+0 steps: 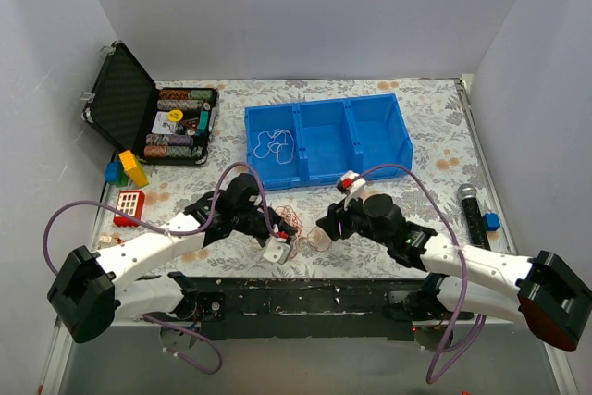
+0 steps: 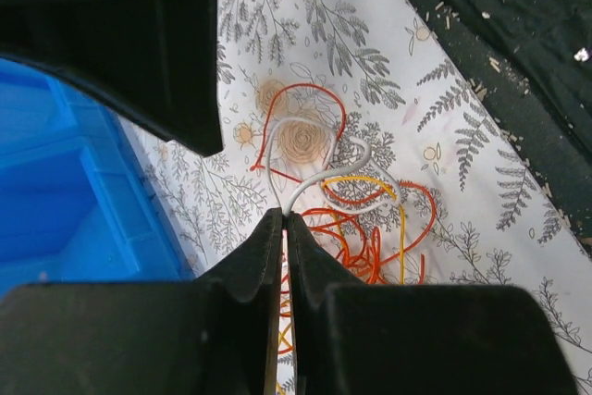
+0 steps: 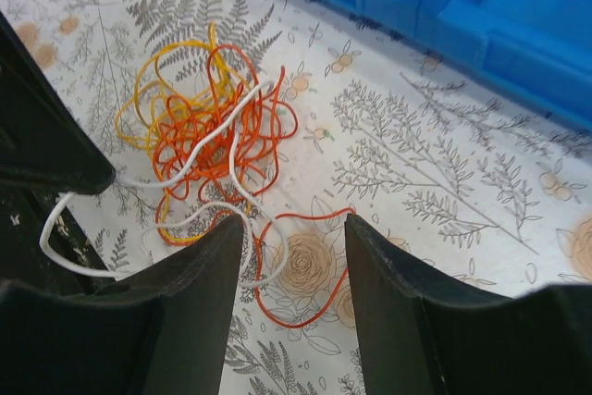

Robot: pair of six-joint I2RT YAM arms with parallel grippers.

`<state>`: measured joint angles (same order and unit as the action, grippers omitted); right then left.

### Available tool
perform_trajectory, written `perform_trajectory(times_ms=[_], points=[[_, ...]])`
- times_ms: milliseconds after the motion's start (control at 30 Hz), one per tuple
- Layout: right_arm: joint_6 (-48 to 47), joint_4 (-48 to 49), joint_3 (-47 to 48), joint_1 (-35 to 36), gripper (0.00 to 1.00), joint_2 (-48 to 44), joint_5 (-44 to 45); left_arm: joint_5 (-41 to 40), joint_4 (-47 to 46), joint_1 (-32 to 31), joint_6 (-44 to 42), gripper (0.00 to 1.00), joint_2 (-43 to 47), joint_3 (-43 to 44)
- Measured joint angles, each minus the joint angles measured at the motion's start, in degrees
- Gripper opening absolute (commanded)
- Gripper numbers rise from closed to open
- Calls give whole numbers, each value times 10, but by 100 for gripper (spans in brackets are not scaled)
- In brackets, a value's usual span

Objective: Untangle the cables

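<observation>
Cables (image 3: 208,122): a tangled white, orange, yellow and red heap on the table (image 1: 435,127), near the blue bin (image 1: 324,141), between both grippers.
Left gripper (image 2: 284,221): clenched on the white cable (image 2: 324,173) at the heap's edge.
Right gripper (image 3: 294,233): jaws apart, beside the heap, holding nothing.
Handling: likely light, limp and springy; loops snag.
Hold: a free loop outside the knot.

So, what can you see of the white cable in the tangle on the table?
The white cable is thin, smooth and plastic-looking. It lies in loose curls on the flowered cloth, threaded through the knot of red and yellow cables. The left hand is shut on one strand at the knot's edge. The right hand is open just beside it, not gripping it.
</observation>
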<state>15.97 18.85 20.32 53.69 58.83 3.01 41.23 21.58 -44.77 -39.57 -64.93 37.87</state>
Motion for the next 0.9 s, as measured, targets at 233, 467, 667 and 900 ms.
perform_trajectory(times_ms=[233, 467, 667, 900], points=[[-17, -29, 14, -16, 81, -42, -4, -6, -26, -16, 100, 0, 16, 30], [-55, -58, 27, -16, 84, -115, -7, -19, -80, -16, 239, 0, 22, 184], [-98, -49, 70, -16, 87, -176, -33, -19, -97, -16, 309, 0, 53, 202], [-120, -3, 85, -16, 87, -149, -39, -17, -90, -16, 361, 0, 46, 224]])
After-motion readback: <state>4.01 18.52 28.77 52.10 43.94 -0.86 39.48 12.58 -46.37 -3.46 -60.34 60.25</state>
